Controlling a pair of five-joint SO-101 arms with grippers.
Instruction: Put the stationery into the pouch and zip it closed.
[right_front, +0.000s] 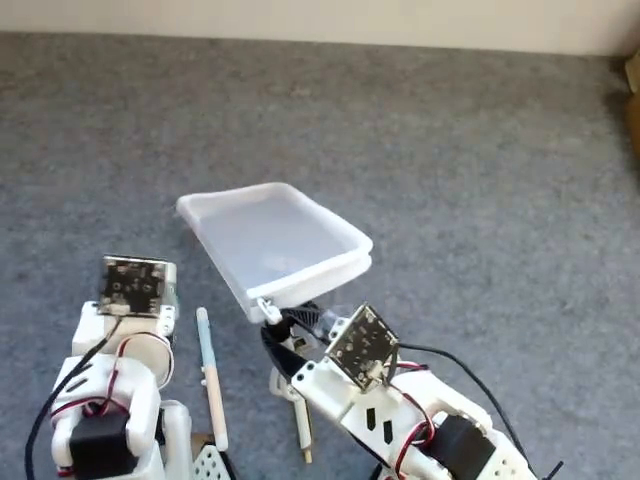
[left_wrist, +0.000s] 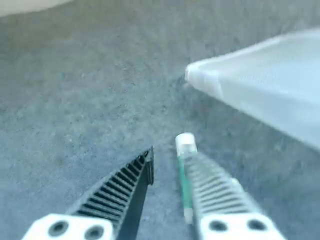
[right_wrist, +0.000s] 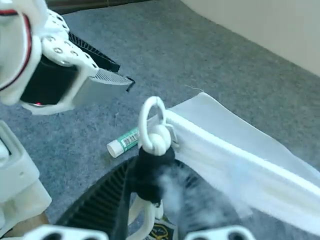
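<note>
A translucent white pouch (right_front: 275, 245) is lifted off the grey carpet at a tilt. My right gripper (right_front: 283, 328) is shut on its white zipper pull (right_wrist: 150, 167), which carries a white ring (right_wrist: 151, 120). The pouch (right_wrist: 235, 150) stretches away from the jaws. A pen (right_front: 210, 375) with a white cap and green body lies on the carpet left of the pouch. My left gripper (left_wrist: 167, 187) stands partly open well above it, the pen (left_wrist: 184, 170) lying below the white finger (left_wrist: 217, 195), not gripped. Its capped end (right_wrist: 122, 144) shows below the left arm (right_wrist: 55, 60).
A thin tan stick-like item (right_front: 303, 425) lies on the carpet under the right arm, partly hidden. Open grey carpet (right_front: 450, 130) stretches beyond and beside the pouch up to a pale wall (right_front: 400, 20) at the far edge.
</note>
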